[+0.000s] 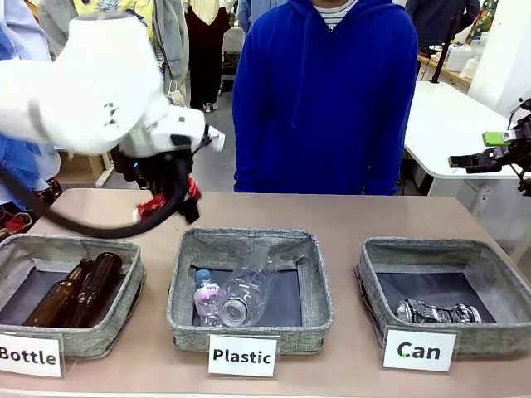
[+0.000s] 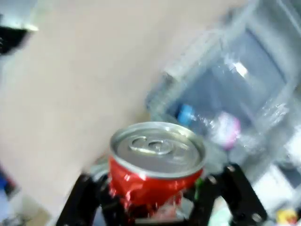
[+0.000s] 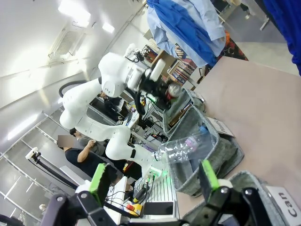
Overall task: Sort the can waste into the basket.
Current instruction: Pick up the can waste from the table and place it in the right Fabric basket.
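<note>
My left gripper (image 1: 170, 197) is shut on the shiny red crushed can (image 1: 158, 203) and holds it in the air over the table's far left, behind the baskets. In the left wrist view the red can (image 2: 155, 165) sits between the black fingers (image 2: 80, 197), silver top facing the camera. The silver crushed can (image 1: 438, 313) lies in the grey basket (image 1: 498, 274) labelled "Can" at the front right. My right gripper (image 1: 466, 159) hovers high at the right edge; in its wrist view the right gripper (image 3: 153, 181) stands open with nothing between its green pads (image 3: 98, 181).
The middle basket (image 1: 187, 282), labelled "Plastic", holds clear plastic bottles (image 1: 236, 297). The left basket (image 1: 124, 311), labelled "Bottle", holds brown glass bottles (image 1: 79, 290). A person in a blue hoodie (image 1: 323, 99) stands at the table's far side.
</note>
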Motion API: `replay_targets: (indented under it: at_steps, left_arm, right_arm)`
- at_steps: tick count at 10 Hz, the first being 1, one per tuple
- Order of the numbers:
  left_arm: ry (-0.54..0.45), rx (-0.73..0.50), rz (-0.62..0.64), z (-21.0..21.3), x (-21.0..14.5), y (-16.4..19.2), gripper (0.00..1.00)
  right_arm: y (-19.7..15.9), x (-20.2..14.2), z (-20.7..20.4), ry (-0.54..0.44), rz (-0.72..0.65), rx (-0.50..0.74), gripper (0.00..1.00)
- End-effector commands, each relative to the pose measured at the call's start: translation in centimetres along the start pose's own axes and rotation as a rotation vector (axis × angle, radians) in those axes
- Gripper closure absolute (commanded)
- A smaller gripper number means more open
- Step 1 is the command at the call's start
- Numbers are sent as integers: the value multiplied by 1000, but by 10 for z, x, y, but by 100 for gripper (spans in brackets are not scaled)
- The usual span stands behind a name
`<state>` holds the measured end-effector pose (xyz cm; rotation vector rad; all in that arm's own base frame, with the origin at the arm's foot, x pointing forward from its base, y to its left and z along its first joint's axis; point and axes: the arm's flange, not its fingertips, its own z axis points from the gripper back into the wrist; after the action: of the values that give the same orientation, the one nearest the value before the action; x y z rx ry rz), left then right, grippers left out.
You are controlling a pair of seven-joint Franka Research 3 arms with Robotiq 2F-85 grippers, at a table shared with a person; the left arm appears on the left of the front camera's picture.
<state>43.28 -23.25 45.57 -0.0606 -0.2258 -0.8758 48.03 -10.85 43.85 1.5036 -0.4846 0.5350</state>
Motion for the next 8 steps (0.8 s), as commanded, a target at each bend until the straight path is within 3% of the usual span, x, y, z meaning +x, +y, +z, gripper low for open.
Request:
replay_targets:
  at_steps: [1,2,3,4,5,6,7,8]
  left_arm:
    - [-42,-72,-93,0,-31,23,100]
    - [0,0,0,0,0,0,100]
    - [0,0,0,0,0,0,100]
    - [-7,-41,-83,-5,-23,2,100]
    - [-235,-148,-409,-21,12,-3,100]
    - [-299,-100,-511,-17,58,-33,100]
    - [-369,-52,-662,-5,107,-69,100]
    - [-404,-58,-833,3,159,-108,100]
  right_arm:
    - [2,0,1,19,17,2,0]
    - [2,0,1,19,17,2,0]
    - [2,0,1,19,17,2,0]
    - [0,0,0,0,0,0,0]
    - [37,14,4,101,23,-150,0]
    - [67,13,17,318,-11,-275,0]
    - [91,7,39,418,-51,-389,0]
    - [116,-5,69,411,-74,-499,0]
